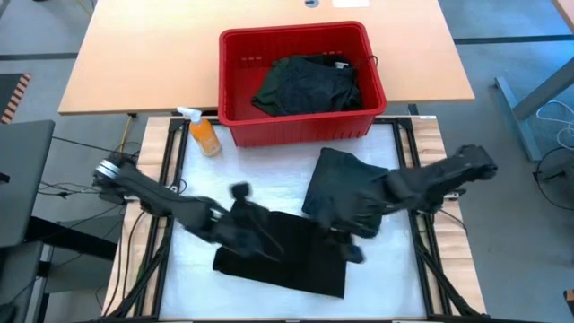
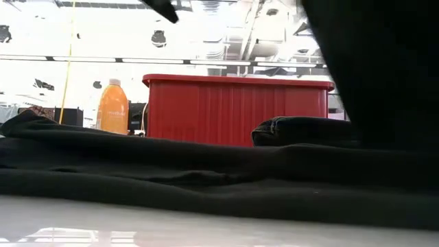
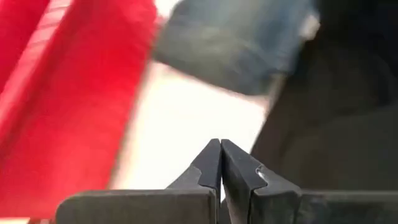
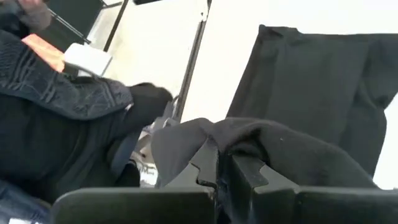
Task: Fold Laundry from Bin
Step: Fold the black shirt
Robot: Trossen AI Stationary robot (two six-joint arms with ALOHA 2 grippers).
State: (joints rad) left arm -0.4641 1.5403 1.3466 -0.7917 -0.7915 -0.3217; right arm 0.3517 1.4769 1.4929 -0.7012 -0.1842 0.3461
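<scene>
Folding is barely underway, I judge: my right gripper (image 1: 359, 235) pinches a fold of the black cloth garment (image 1: 287, 260) spread on the white table (image 1: 269, 179), my left gripper (image 1: 256, 222) is clenched empty, and another dark garment (image 1: 309, 85) waits in the red ribbed plastic bin (image 1: 235, 54).

No text, brand, number or sign can be read. A label is carried by the small orange plastic spray bottle (image 2: 112, 108), but nothing on it can be made out.
</scene>
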